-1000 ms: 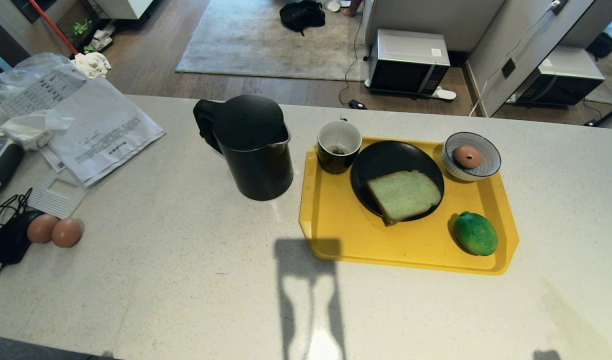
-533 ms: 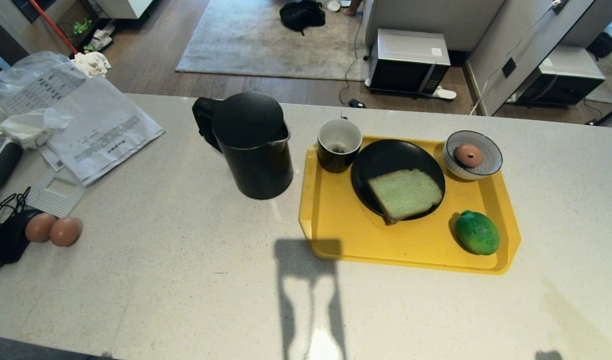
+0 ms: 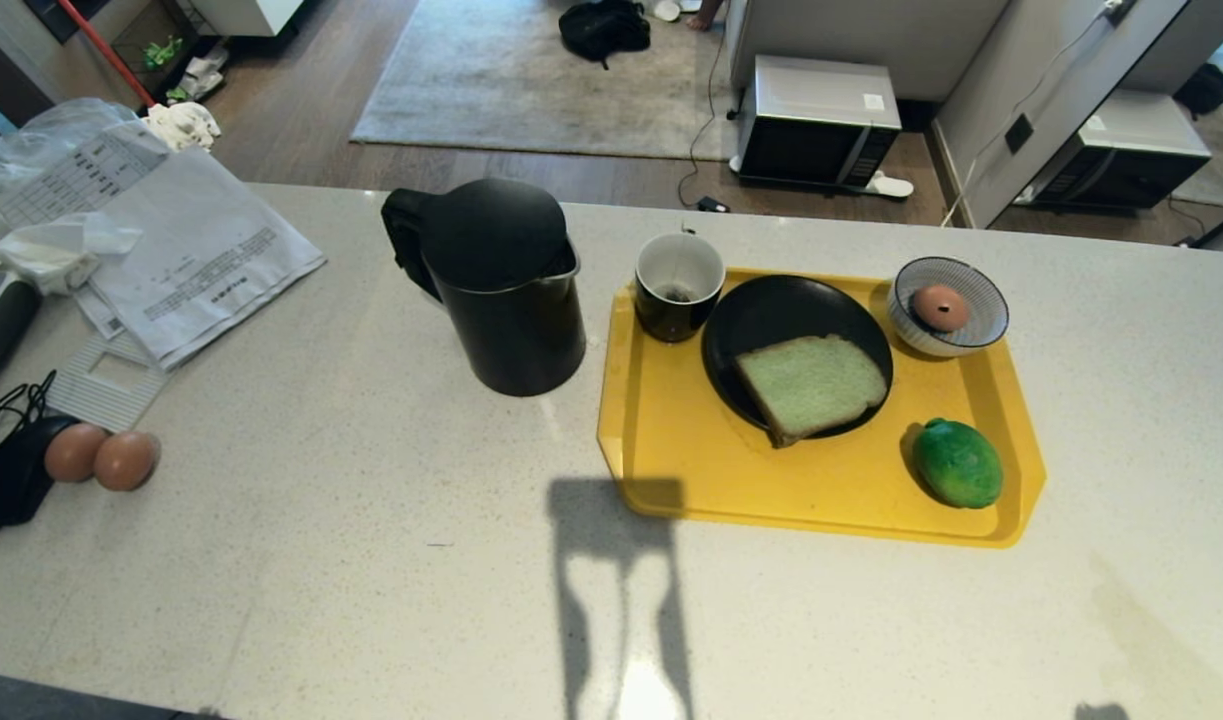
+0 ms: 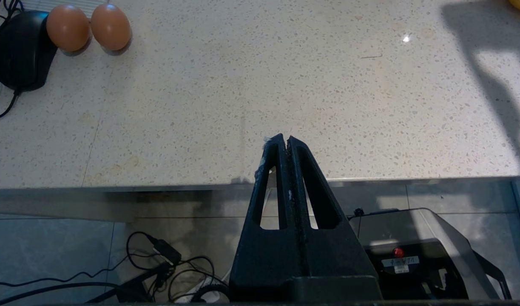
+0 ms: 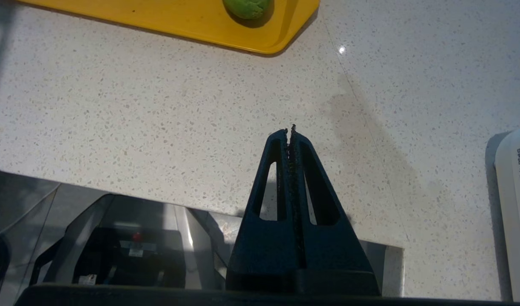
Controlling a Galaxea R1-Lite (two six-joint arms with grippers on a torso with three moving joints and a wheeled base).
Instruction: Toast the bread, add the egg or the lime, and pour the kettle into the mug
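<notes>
Neither arm shows in the head view. Each wrist camera finds its own gripper hanging at the near edge of the counter (image 3: 371, 560), holding nothing. The left gripper (image 4: 284, 140) has its two black fingers pressed together, tips over the speckled stone just inside the rim. The right gripper (image 5: 290, 131) is likewise closed tight, tips over the counter near its edge.

Beyond the right gripper lies the yellow tray (image 3: 671, 450), its near corner visible from that wrist (image 5: 260, 42). The kettle (image 3: 501, 290) stands upright off the tray, just beside its left side, ahead of and between the two grippers. On the tray, a black plate (image 3: 771, 310) carries the bread (image 3: 811, 385), lying flat. The mug (image 3: 678, 285) sits at the tray's far left corner, touching the plate's edge. The lime (image 3: 957, 463) rests at the near right corner, the tray item closest to the right gripper (image 5: 247, 6). A striped bowl (image 3: 981, 320) at the far right corner holds an egg (image 3: 939, 306).

Two brown eggs (image 4: 89, 26) lie side by side, well off from the left gripper, against a black mouse (image 4: 21, 51).

Compared with a second ago, the whole scene has slid slightly in the head view; the objects keep their arrangement.

Printed papers (image 3: 191, 260) lie far left, their text too small to read. A white appliance (image 5: 515, 204) beside the right gripper bears lettering I cannot make out.
</notes>
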